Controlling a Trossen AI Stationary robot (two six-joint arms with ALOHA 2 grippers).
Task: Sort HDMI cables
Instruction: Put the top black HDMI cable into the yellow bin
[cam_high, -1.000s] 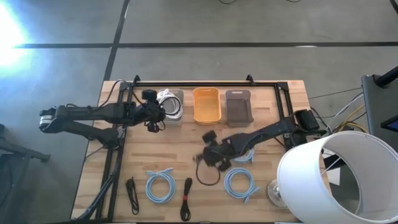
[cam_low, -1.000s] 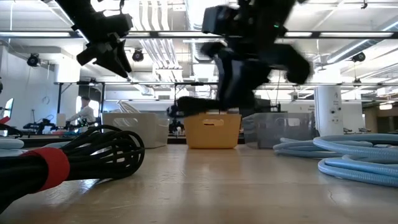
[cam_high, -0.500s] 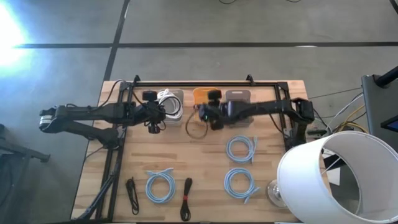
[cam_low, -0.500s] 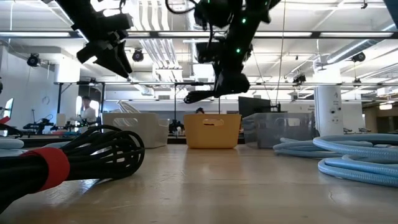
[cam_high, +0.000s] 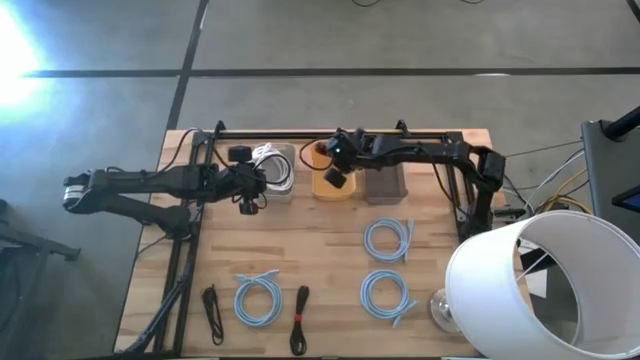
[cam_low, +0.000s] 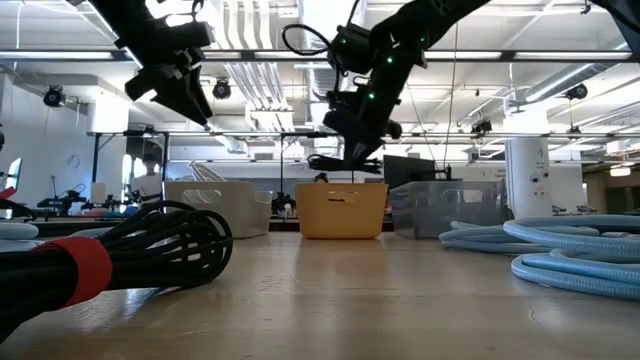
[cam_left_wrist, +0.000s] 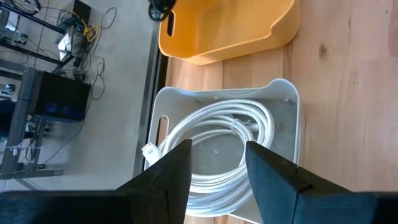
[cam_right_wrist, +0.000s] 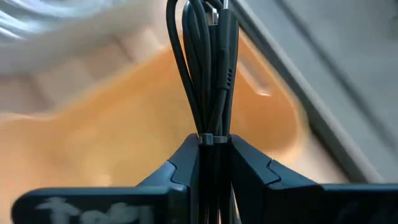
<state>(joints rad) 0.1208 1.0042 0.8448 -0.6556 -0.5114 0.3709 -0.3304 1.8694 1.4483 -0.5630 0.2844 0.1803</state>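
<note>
Gripping: my right end effector (cam_right_wrist: 211, 163) clamps a black HDMI bundle (cam_right_wrist: 208, 68) above the orange tray (cam_high: 334, 180)
Left end effector (cam_left_wrist: 216, 169): parted, over white coil (cam_left_wrist: 217, 146) in clear tray (cam_left_wrist: 291, 134)
Writing: none readable

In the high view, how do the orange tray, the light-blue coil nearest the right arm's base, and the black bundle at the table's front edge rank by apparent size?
Largest to smallest:
1. The orange tray, partly covered by the right gripper.
2. The light-blue coil; it looks nearly as big as the tray, so this order is unsure.
3. The black bundle, clearly the narrowest.
</note>
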